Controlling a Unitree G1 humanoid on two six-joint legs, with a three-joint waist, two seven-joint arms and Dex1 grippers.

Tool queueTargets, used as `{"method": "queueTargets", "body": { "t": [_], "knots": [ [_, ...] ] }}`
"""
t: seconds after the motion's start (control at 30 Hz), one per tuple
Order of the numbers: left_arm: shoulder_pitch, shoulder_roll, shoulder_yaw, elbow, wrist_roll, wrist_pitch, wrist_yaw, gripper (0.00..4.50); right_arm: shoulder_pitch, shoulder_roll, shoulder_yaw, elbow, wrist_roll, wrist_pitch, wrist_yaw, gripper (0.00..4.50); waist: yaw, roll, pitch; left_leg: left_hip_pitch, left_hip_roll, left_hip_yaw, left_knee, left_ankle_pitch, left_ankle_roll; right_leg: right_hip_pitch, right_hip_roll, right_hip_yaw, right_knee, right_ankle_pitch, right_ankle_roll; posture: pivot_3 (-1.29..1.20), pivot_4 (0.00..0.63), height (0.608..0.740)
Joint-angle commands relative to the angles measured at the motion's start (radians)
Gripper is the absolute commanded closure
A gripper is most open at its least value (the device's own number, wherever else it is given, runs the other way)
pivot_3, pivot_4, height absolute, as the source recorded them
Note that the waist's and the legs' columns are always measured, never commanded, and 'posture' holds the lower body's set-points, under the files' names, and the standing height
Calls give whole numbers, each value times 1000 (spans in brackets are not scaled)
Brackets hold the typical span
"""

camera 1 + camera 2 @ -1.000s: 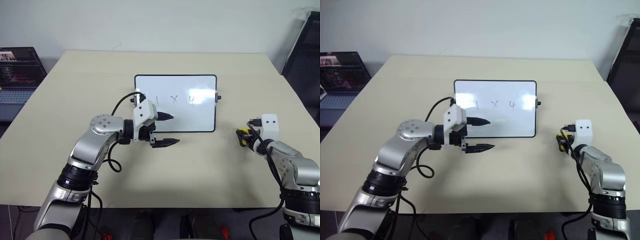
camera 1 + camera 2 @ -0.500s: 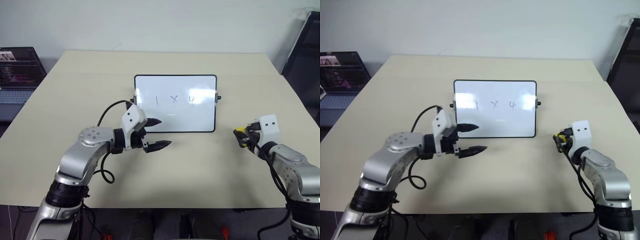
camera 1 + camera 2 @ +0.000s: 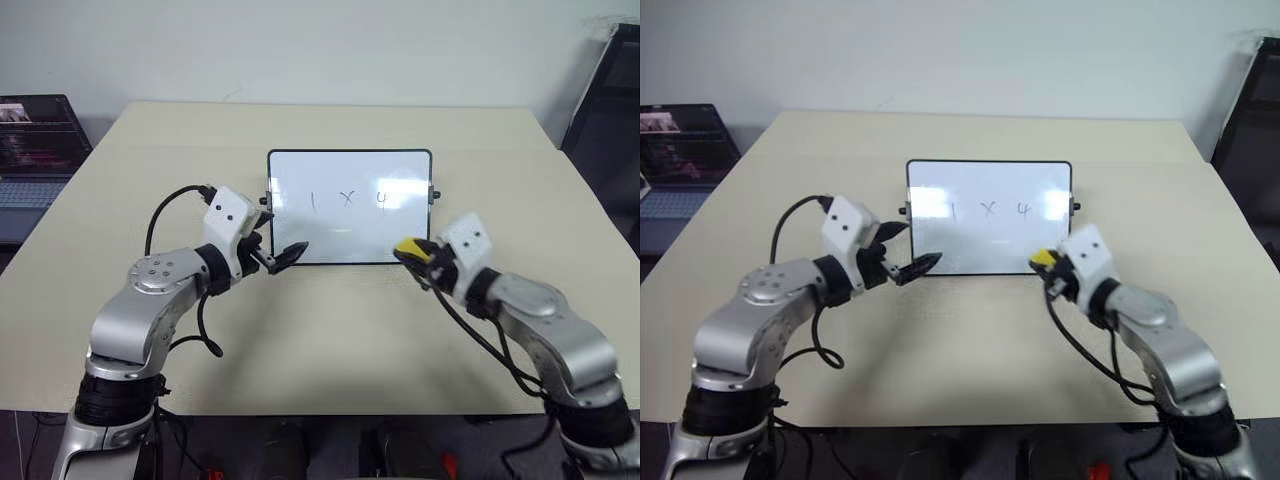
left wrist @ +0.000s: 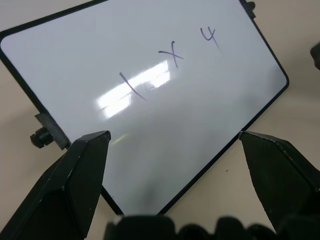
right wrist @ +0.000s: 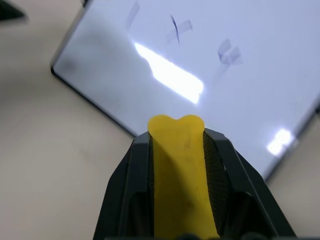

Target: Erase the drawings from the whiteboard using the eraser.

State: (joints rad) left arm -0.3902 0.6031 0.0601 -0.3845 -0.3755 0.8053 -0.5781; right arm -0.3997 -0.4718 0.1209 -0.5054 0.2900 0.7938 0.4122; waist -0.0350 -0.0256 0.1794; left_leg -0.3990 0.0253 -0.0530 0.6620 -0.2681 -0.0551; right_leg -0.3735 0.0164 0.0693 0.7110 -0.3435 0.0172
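Right end effector [image 3: 408, 250] clamps eraser [image 3: 406, 245] | whiteboard [image 3: 350, 205] near edge just ahead | left end effector [image 3: 285, 255] spread

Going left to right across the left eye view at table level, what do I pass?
Laptop → left claw → drawings on the whiteboard → eraser shut in the right claw.
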Motion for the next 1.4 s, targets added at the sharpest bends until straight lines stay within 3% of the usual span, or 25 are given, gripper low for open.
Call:
{"method": "queueTargets", "body": {
  "t": [0.03,0.27,0.5,0.9,1.1,1.4],
  "knots": [
    [-1,10,43,-20,-20,41,19,0,-97,31,50,56,-45,-65,7,3489,2,0,0,0,0,0,0,0,0,0,0,0,0,0,0,0,150,740],
    [-28,-3,44,29,6,72,87,0,-344,90,210,340,-218,-276,44,3503,2,0,0,0,0,0,1,0,0,-1,-1,-1,0,0,0,0,150,740],
    [-43,-8,39,92,32,57,120,0,-513,169,284,593,-322,-424,105,3503,1,0,0,-1,0,-1,0,0,0,-2,-1,-2,0,0,0,0,150,740],
    [-38,-7,19,127,37,7,85,0,-776,332,319,1129,-449,-615,157,3503,-6,0,0,-1,0,-1,0,0,0,-2,-2,-3,2,0,0,0,150,740],
    [-34,-10,5,136,39,-18,63,0,-836,362,307,1300,-498,-692,119,3503,-10,0,0,-1,1,0,0,0,0,-4,-2,-2,2,0,-1,0,150,740],
    [-31,-13,1,145,46,-35,50,0,-764,316,381,1271,-584,-700,294,3503,-15,0,0,-1,1,-1,0,0,0,-3,-2,-3,4,0,-1,0,150,740]
  ]
}}
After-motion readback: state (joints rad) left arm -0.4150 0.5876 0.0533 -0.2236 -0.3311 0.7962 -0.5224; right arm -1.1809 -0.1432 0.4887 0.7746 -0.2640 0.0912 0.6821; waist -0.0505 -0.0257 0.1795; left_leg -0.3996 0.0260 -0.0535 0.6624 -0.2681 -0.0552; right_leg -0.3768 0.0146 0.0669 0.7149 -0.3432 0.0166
